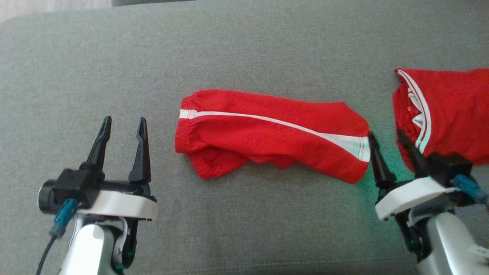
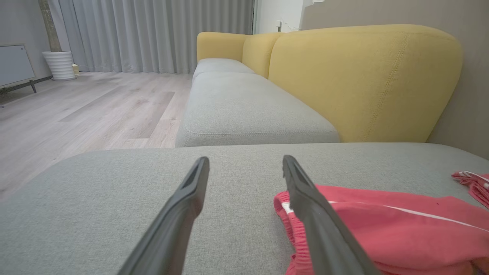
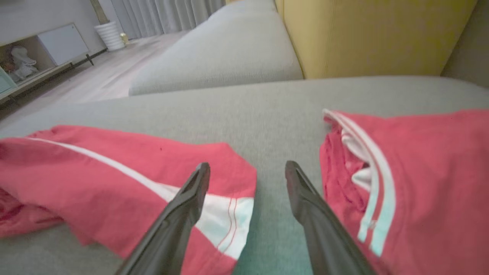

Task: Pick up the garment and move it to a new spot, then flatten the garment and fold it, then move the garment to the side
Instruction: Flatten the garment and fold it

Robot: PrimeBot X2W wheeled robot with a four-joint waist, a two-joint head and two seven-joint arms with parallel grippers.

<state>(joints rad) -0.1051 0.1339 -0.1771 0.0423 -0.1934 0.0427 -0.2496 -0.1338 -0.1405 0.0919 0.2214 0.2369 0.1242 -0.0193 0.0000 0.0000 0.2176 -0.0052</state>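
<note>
Matt red cloth shorts (image 1: 267,131), woven grey cushion (image 1: 114,68)

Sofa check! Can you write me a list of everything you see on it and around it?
Surface: grey sofa cushion, flat.
Job's things: red shorts, folded, lying mid-cushion.
Clutter: second red garment, to the right, apart from the shorts.
Grippers: left gripper open, empty; right gripper open, empty, fingers pointing into the gap between the garments.
Cables: blue plug at each wrist.
Surroundings: yellow backrest, wooden floor, grey curtains, white pot.
</note>
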